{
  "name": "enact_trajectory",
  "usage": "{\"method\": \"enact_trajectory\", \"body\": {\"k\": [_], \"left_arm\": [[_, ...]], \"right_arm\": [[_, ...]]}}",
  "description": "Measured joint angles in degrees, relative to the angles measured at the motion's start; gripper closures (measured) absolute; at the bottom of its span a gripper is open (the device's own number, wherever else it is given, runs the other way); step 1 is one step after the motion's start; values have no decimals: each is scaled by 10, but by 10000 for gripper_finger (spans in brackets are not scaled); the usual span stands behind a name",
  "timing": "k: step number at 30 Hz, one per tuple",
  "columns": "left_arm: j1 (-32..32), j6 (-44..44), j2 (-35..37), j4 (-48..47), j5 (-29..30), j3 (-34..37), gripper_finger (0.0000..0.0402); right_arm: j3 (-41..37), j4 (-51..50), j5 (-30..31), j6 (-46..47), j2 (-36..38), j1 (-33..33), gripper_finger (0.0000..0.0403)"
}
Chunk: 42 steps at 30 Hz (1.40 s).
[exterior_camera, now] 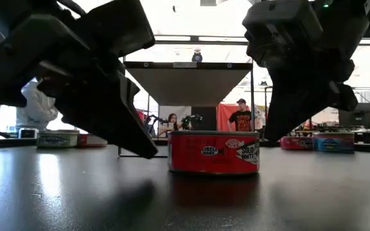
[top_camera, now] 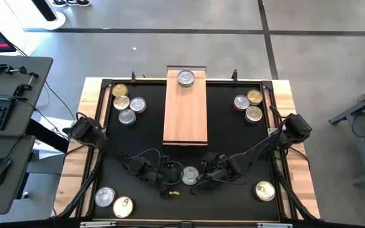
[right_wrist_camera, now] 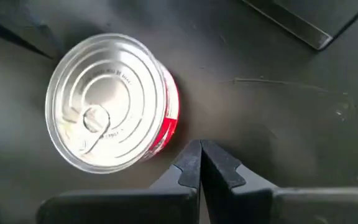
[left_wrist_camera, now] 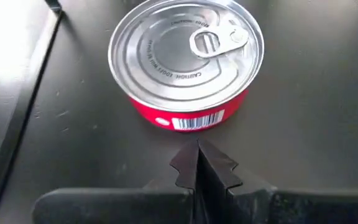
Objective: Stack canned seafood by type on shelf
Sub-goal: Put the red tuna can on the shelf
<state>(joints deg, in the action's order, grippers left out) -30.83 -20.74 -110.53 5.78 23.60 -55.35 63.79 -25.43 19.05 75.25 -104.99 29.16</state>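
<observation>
A red-sided tin [top_camera: 189, 175] with a silver pull-tab lid stands upright on the black mat [top_camera: 233, 136], at six o'clock from the shelf [top_camera: 185, 120]. The left gripper [top_camera: 167, 177] sits just beside it at nine o'clock, fingers clenched together on nothing. The right gripper [top_camera: 203, 179] sits at three o'clock, likewise clenched and empty. One tin [top_camera: 185, 78] rests on the shelf's twelve-o'clock end. Other tins cluster at ten [top_camera: 127, 104], two [top_camera: 249, 105], seven [top_camera: 113, 201] and, apparently alone, four o'clock [top_camera: 265, 190].
</observation>
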Motion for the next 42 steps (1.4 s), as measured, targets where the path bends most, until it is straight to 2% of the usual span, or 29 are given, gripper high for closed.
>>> {"method": "enact_trajectory", "body": {"k": [14,27,34,42], "left_arm": [[17,14,-8,19,11,0,401],[20,2,-29,41,-25,0,401],[17,-10,-36,37,-26,-1,401],[17,-4,-37,37,-23,-1,401]], "right_arm": [[0,69,-29,-7,-38,-15,403],[5,90,-19,10,-39,-14,403],[44,48,-27,17,-35,-7,403],[114,-11,-29,-18,-32,-1,403]]}}
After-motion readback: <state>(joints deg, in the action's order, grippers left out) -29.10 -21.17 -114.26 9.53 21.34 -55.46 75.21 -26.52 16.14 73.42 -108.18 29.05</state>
